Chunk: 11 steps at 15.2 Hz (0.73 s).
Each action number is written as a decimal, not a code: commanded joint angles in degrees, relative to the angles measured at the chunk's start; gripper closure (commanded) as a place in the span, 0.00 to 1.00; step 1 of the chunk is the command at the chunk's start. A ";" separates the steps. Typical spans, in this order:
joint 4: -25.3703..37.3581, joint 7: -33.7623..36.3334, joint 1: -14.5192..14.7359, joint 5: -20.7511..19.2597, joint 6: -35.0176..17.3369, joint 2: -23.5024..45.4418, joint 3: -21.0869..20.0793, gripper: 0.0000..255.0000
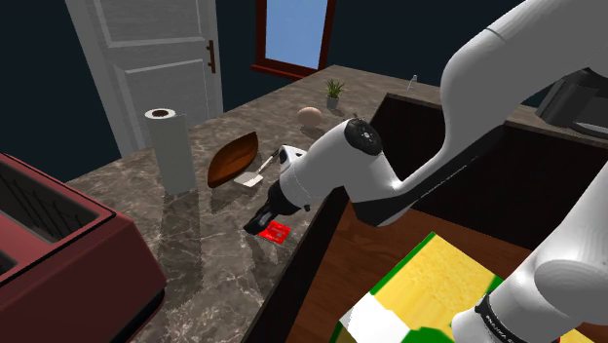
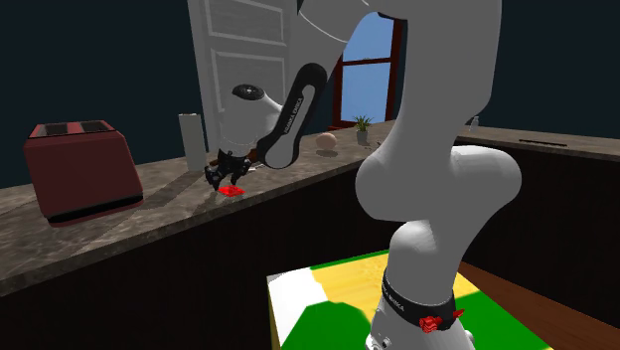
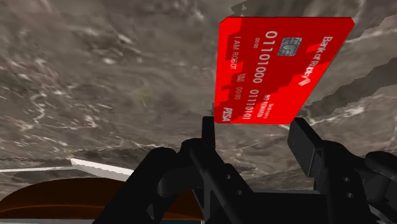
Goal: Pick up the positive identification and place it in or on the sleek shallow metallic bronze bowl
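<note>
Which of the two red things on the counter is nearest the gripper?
The bright red card, lying flat right at the open gripper; the dark red toaster stands well away from it.

Counter: dark veined stone slab.
Paper-towel roll: stood upright; landmark.
Bowl: brown, shallow, just beside the roll.
Red card: lay flat near the counter edge, beyond the bowl from the roll.
Toaster: dark red, on the roll's opposite side.
</note>
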<state>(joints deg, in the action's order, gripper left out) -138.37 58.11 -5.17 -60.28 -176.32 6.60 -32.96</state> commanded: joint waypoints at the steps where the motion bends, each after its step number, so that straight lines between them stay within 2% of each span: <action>1: -0.16 0.35 0.09 -0.44 0.40 0.53 0.23 1.00; 5: -0.41 -0.30 -0.15 0.25 0.28 0.28 0.02 1.00; 8: -2.25 -10.70 -3.34 12.46 0.46 -2.61 -4.37 1.00; 11: -3.83 -22.54 -5.86 26.85 0.90 -5.76 -8.65 1.00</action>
<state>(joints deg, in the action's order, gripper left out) -141.59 40.49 -10.10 -39.47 -175.54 1.98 -40.13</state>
